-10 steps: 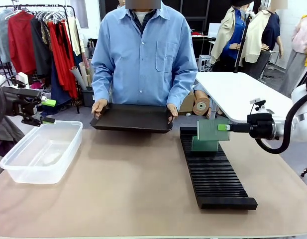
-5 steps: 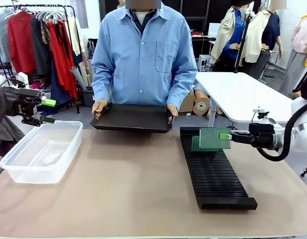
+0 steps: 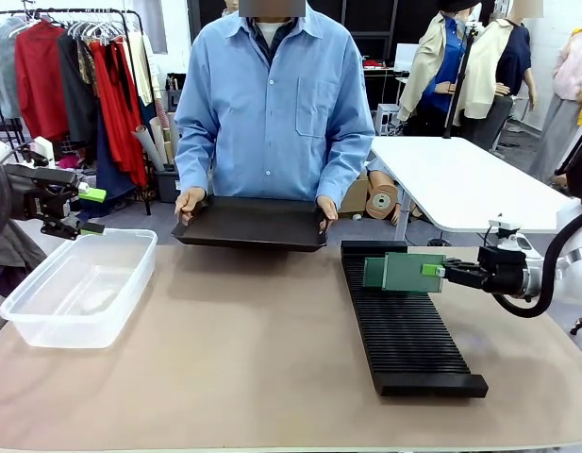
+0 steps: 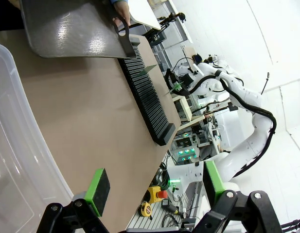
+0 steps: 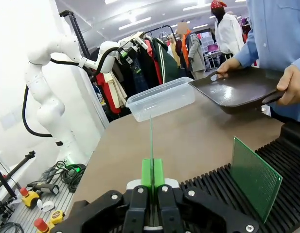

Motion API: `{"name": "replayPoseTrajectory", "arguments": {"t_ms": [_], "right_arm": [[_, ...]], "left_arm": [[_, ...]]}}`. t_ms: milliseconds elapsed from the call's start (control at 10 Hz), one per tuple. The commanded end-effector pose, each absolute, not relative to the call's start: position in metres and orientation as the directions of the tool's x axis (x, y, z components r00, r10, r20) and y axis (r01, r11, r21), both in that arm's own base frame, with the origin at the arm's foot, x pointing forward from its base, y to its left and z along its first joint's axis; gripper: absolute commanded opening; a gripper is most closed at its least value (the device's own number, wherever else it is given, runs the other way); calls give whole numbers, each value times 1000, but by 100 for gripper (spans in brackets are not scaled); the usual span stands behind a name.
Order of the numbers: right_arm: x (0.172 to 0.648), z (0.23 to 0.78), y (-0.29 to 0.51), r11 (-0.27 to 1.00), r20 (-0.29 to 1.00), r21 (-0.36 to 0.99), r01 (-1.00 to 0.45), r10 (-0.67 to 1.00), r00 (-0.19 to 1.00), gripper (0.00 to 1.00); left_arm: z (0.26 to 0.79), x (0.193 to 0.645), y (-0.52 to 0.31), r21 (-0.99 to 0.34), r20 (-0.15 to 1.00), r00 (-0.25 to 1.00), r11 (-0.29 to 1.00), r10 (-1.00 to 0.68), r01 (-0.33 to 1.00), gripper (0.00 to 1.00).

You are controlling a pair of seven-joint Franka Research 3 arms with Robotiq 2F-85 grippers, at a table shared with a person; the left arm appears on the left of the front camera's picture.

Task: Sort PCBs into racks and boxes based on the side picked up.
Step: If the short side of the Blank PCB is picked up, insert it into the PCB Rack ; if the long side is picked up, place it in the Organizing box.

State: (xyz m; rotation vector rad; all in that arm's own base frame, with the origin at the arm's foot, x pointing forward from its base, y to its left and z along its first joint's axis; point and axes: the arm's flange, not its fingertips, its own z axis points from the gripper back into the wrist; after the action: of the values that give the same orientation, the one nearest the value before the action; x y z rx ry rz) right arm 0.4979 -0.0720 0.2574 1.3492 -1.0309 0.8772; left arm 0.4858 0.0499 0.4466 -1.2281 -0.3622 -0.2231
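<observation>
R gripper (image 3: pixel 440 271) pinched shut on PCB (image 3: pixel 412 272), held edge-on just above rack (image 3: pixel 408 330) far end, beside a 2nd PCB (image 5: pixel 255 177) standing in slots. L gripper (image 4: pixel 152 187) fingers wide apart, nothing held, over tub (image 3: pixel 78 288) rim. Table (image 3: pixel 243 349) mid bare.

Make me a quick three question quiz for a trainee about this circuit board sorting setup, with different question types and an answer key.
1. True or false: the right end effector is shut on a PCB held above the rack.
2. Multiple choice: the clear box holds A) three boards, B) no boards, C) a tray.
3. Fill in: the person's hands hold a black ____ at the table's far edge.

Key:
1. True; one more board already stands upright in the rack's slots.
2. B.
3. Tray. The left end effector is open above the box.
</observation>
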Motion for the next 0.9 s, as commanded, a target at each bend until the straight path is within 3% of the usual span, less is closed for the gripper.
{"name": "replayPoseTrajectory", "arguments": {"t_ms": [0, 800], "right_arm": [[497, 245, -72, 41, 954, 296, -954, -65, 293, 0], [499, 211, -74, 42, 946, 323, -946, -22, 322, 0]], "left_arm": [[449, 486, 49, -879, 379, 925, 326, 36, 348, 100], [449, 486, 49, -879, 379, 925, 326, 36, 348, 100]]}}
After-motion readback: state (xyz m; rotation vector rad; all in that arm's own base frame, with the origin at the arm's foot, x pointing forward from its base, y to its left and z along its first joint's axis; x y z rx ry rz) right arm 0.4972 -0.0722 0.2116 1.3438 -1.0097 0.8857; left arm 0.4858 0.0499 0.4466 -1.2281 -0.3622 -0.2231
